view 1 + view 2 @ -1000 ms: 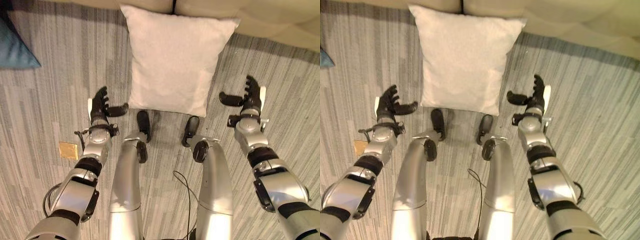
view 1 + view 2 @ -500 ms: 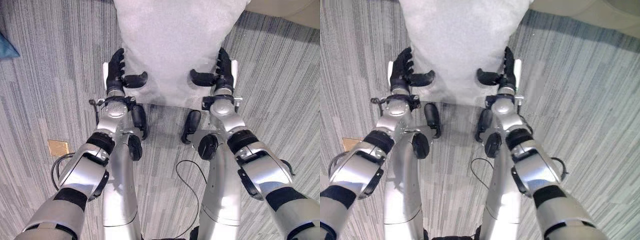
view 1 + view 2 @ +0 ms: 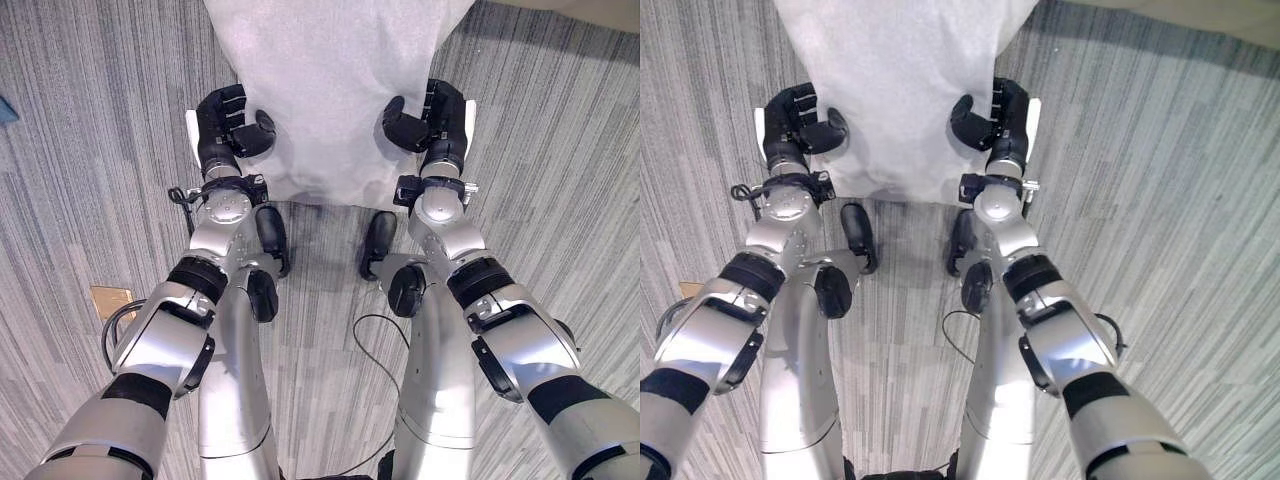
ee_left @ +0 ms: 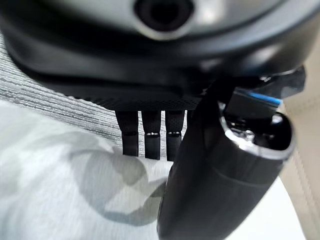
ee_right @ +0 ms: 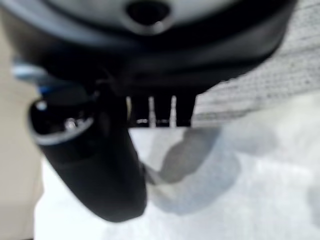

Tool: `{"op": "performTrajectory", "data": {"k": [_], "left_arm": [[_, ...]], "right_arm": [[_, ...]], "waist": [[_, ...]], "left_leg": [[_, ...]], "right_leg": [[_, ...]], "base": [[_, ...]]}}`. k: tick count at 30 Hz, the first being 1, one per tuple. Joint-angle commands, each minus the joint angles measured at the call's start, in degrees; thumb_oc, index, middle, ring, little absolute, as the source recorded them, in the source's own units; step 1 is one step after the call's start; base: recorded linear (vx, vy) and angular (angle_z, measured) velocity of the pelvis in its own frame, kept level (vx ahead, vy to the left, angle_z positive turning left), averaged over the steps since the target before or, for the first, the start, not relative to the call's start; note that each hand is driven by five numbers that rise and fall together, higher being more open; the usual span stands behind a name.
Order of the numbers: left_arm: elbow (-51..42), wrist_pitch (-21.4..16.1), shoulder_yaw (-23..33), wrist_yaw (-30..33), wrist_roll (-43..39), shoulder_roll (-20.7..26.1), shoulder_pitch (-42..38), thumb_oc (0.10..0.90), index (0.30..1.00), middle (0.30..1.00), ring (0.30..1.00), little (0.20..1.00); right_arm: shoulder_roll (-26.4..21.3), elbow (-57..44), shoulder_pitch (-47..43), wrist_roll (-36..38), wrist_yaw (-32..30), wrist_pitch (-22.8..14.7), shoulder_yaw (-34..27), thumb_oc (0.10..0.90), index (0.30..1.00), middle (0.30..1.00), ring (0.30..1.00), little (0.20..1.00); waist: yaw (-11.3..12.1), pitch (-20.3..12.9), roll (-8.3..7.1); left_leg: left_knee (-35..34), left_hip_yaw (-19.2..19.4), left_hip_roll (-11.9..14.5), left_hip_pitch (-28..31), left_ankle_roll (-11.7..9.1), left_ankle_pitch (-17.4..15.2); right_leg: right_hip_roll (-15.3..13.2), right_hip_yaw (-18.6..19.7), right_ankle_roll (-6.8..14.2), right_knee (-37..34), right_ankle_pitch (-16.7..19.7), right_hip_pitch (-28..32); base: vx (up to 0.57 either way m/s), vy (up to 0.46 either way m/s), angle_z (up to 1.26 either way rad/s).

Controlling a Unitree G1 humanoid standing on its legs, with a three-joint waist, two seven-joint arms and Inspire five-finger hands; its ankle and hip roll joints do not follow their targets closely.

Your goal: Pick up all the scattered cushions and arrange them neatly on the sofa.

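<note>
No readable text, labels, numbers or signs anywhere.

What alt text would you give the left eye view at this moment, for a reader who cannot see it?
Seen from above, a white cushion lies on grey striped carpet, and the robot's hands are closing on its left and right edges. The left hand and the right hand each curl round an edge. A small tan square lies on the floor to the robot's left.
</note>
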Motion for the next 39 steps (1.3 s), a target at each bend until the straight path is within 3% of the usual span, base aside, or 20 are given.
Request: {"op": "performTrajectory", "data": {"k": [1,3,10,11,13,17,18,19,20,21,22,24,28,32,34,39], "left_arm": [[-11.13,-7.59,-0.09,-2.38,1.11,-4.52,0.79,0.400,0.300,0.300,0.300,0.300],[-16.64,-7.65,1.56,-3.04,2.44,-5.04,3.47,0.400,0.300,0.300,0.300,0.300],[-27.90,-8.46,3.24,-6.49,6.28,-7.18,13.44,0.400,0.300,0.300,0.300,0.300],[-27.97,-8.43,3.24,-6.47,6.31,-7.20,13.52,0.400,0.300,0.300,0.300,0.300],[-33.05,-8.62,2.21,-8.71,9.37,-7.51,19.60,0.400,0.300,0.300,0.300,0.300],[-36.39,-9.00,1.82,-10.73,9.54,-8.32,26.64,0.400,0.300,0.300,0.300,0.300],[-38.64,-9.36,0.82,-12.49,9.17,-8.33,31.33,0.400,0.300,0.300,0.300,0.300],[-39.47,-9.50,0.48,-13.00,8.86,-8.53,33.13,0.400,0.300,0.300,0.300,0.300],[-39.53,-9.49,0.46,-13.00,8.87,-8.54,33.23,0.400,0.300,0.300,0.300,0.300],[-41.54,-9.66,0.12,-14.21,7.24,-8.96,36.97,0.400,0.300,0.300,0.300,0.300],[-41.59,-9.65,0.09,-14.21,7.24,-8.96,37.05,0.400,0.300,0.300,0.300,0.300],[-43.46,-9.85,0.17,-15.25,7.49,-7.58,41.40,0.400,0.300,0.300,0.300,0.300],[-45.24,-9.57,0.77,-17.33,8.00,-5.68,47.77,0.400,0.300,0.300,0.300,0.300],[-45.02,-9.52,1.05,-17.48,7.31,-5.78,49.86,0.400,0.300,0.300,0.300,0.300],[-44.94,-8.65,1.00,-17.22,7.22,-6.28,51.75,0.400,0.300,0.300,0.300,0.300],[-44.68,-7.45,1.14,-17.05,7.67,-6.10,52.45,0.400,0.300,0.300,0.300,0.300]], "right_arm": [[5.12,-11.66,-0.62,-3.42,3.66,-8.88,1.64,0.400,0.300,0.300,0.300,0.300],[4.35,-15.78,2.34,-4.61,4.56,-8.99,-0.19,0.400,0.300,0.300,0.300,0.300],[3.44,-24.68,13.54,-8.68,8.62,-8.84,-1.46,0.400,0.300,0.300,0.300,0.300],[3.44,-24.75,13.63,-8.70,8.61,-8.81,-1.45,0.400,0.300,0.300,0.300,0.300],[3.17,-28.81,20.57,-10.52,10.49,-9.32,-1.84,0.400,0.300,0.300,0.300,0.300],[4.13,-32.55,28.00,-10.68,12.52,-9.86,-1.95,0.400,0.300,0.300,0.300,0.300],[4.57,-35.11,33.49,-9.02,14.61,-10.13,-2.26,0.400,0.300,0.300,0.300,0.300],[4.71,-36.16,35.74,-8.58,15.31,-10.33,-2.23,0.400,0.300,0.300,0.300,0.300],[4.70,-36.23,35.85,-8.58,15.31,-10.30,-2.22,0.400,0.300,0.300,0.300,0.300],[4.68,-38.29,39.84,-8.34,16.12,-10.33,-3.21,0.400,0.300,0.300,0.300,0.300],[4.68,-38.36,39.95,-8.36,16.12,-10.31,-3.21,0.400,0.300,0.300,0.300,0.300],[3.51,-40.79,45.03,-8.54,17.07,-10.69,-5.17,0.400,0.300,0.300,0.300,0.300],[0.37,-43.69,51.08,-10.79,18.39,-10.83,-8.20,0.400,0.300,0.300,0.300,0.300],[-0.42,-44.19,52.83,-12.02,18.34,-10.28,-9.32,0.400,0.300,0.300,0.300,0.300],[-0.28,-43.93,54.19,-11.12,19.17,-9.70,-10.03,0.400,0.300,0.300,0.300,0.300],[0.81,-43.67,55.06,-8.45,18.99,-9.51,-10.77,0.400,0.300,0.300,0.300,0.300]], "waist": [[-0.15,-8.62,1.48],[-0.39,-12.81,1.89],[-0.83,-13.80,2.49],[-0.83,-13.66,2.52],[-0.79,-14.85,2.85],[-0.47,-16.28,3.00],[-0.49,-17.41,2.91],[-0.56,-17.80,2.94],[-0.58,-17.57,2.97],[-0.57,-18.73,2.89],[-0.58,-18.48,2.91],[-0.85,-19.40,2.62],[-0.95,-21.20,1.71],[-0.63,-22.35,1.10],[0.14,-24.03,0.51],[2.33,-23.92,0.31]], "left_leg": [[-6.24,-5.44,-4.16,0.76,-1.63,-1.84],[-11.99,-4.57,-5.03,1.95,-2.28,0.35],[-27.14,-6.34,-5.45,18.68,-3.59,4.16],[-27.30,-6.38,-5.46,18.96,-3.60,4.24],[-34.33,-7.43,-5.35,27.55,-4.42,5.64],[-41.99,-8.35,-5.25,37.33,-5.16,7.40],[-46.25,-8.54,-5.27,42.87,-5.36,10.45],[-48.23,-8.79,-5.10,46.25,-5.48,10.73],[-48.46,-8.84,-5.08,46.69,-5.50,10.81],[-51.55,-9.10,-4.80,52.76,-6.20,11.51],[-51.74,-9.15,-4.77,53.20,-6.21,11.57],[-54.43,-9.00,-3.60,61.27,-7.18,11.85],[-52.96,-7.90,-1.47,69.23,-9.19,11.49],[-50.84,-7.70,-1.25,72.01,-9.65,12.03],[-55.80,-7.72,-2.35,74.19,-8.37,11.66],[-57.58,-7.25,-3.29,70.78,-8.18,14.47]], "right_leg": [[0.16,-0.17,3.88,-10.11,1.82,3.43],[0.36,-0.74,4.58,-14.38,3.12,4.45],[0.53,-3.56,6.24,-27.55,6.29,21.34],[0.53,-3.62,6.24,-27.72,6.35,21.64],[-0.04,-4.97,6.87,-34.60,7.68,29.85],[-0.38,-6.61,7.38,-41.56,8.79,38.82],[-0.52,-8.30,6.95,-46.50,11.23,44.69],[-0.41,-8.82,6.93,-48.40,11.43,47.89],[-0.37,-8.91,6.93,-48.63,11.50,48.37],[0.15,-10.24,6.96,-52.33,11.54,55.09],[0.20,-10.32,6.95,-52.56,11.61,55.56],[1.50,-11.69,6.72,-56.74,11.19,64.79],[3.75,-12.90,5.77,-62.15,9.38,77.62],[4.49,-13.11,5.54,-64.71,9.06,83.25],[4.75,-13.00,6.15,-66.62,8.84,87.85],[6.04,-11.59,6.36,-66.95,7.51,91.68]], "base": [[-0.06,0.029,-0.03],[-0.13,0.022,0.03],[-0.10,0.004,0.04],[-0.08,-0.022,0.01],[-0.08,-0.055,0.03],[-0.02,-0.066,0.08],[-0.01,-0.078,0.03],[-0.01,-0.078,0.07],[0.10,-0.135,0.09],[0.07,-0.103,0.08],[0.17,-0.201,0.08],[0.17,-0.170,0.13],[0.17,-0.145,0.00],[0.15,-0.038,0.04],[0.30,0.053,-0.03],[0.21,0.083,-0.03]]}}
